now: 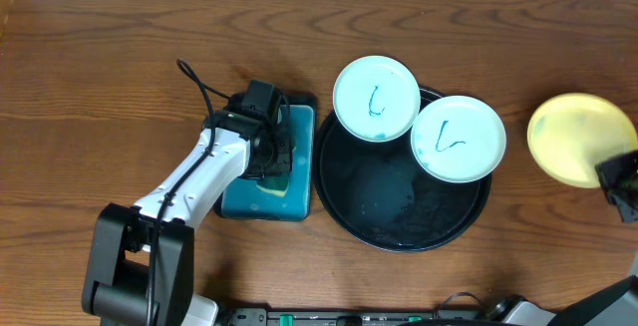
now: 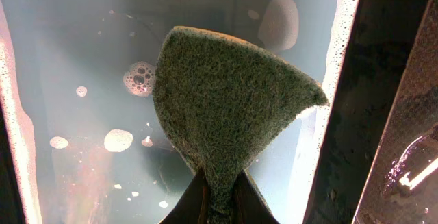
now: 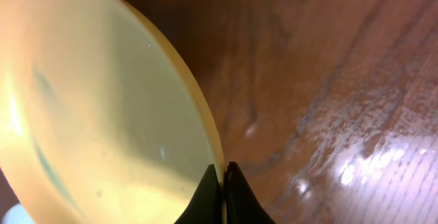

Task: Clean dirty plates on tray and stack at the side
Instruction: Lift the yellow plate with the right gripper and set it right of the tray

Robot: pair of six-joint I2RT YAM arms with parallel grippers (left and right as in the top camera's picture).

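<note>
Fingers up front, two pairs in play: the left fingers are clenched hard on a green sponge, and the right fingers are pinched tight on the rim of the yellow plate, one finger on each face of the edge. Biggest thing out there is the one wooden desk, carrying everything. Next in size, one round black tray sitting at centre, its floor looking wet and shiny. Just to its left, almost touching, lies one rectangular tray, black outside and blue inside, and the left arm reaches down into it. On to the plates, and the count is three. The left mint-white plate hangs over the round tray's upper-left rim, and the right mint-white plate sits over the upper-right rim, their edges meeting; each one carries a single teal scribble. Plate number three, the yellow one, is off the tray altogether, lifted above the desk at the far right. Smallest of all, the single sponge, scrubby side to the wrist camera, hangs over soapy water dotted with bubbles inside the rectangular tray.
</note>
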